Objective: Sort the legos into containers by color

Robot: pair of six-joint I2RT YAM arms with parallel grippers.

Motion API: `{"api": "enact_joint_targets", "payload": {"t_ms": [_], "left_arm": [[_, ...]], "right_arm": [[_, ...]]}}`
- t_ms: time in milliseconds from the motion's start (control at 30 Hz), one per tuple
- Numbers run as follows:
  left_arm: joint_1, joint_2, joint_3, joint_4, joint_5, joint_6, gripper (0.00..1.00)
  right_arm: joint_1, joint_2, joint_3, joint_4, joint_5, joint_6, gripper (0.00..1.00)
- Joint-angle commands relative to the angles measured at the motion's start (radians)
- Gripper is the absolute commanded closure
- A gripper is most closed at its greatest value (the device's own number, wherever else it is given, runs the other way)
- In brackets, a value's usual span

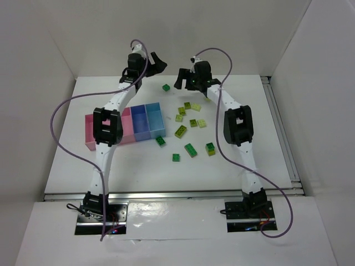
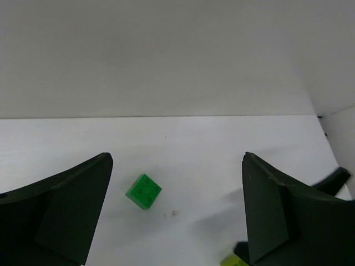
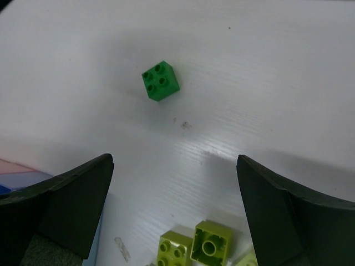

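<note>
Wide open, empty: left pincer (image 2: 176,158), right pincer (image 3: 175,159). Aimed at same lone dark green brick (image 2: 143,192), far on bench (image 1: 111,166). Risk of collision if descending together.

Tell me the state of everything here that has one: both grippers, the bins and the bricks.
left gripper: open, holding nothing.
right gripper: open, holding nothing.
containers: blue ones look empty; pink ones partly hidden by the left arm.
legos: loose outside the bins, unsorted.
lone dark green brick: studs up, apart from the rest.
</note>
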Motion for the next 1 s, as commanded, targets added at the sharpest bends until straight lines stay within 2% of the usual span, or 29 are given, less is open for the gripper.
{"api": "enact_joint_targets", "payload": {"t_ms": [0, 133, 267, 533, 967], "left_arm": [[-0.006, 0.125, 0.059, 0.121, -0.029, -0.076, 0.01], [-0.006, 0.26, 0.191, 0.186, -0.011, -0.184, 0.0], [-0.006, 0.304, 0.181, 0.24, 0.035, -0.268, 0.0], [-0.006, 0.363, 0.181, 0.283, 0.121, -0.369, 0.02], [-0.034, 0.403, 0.19, 0.318, 0.207, -0.408, 0.03]], "right_arm": [[-0.022, -0.15, -0.05, 0.077, 0.042, 0.0, 0.01], [-0.054, -0.214, -0.144, 0.121, 0.051, 0.017, 0.01], [-0.104, -0.268, -0.271, 0.195, 0.018, 0.083, 0.01], [-0.125, -0.291, -0.282, 0.167, -0.001, 0.074, 0.01], [-0.125, -0.291, -0.262, 0.126, -0.029, 0.074, 0.01]]}}
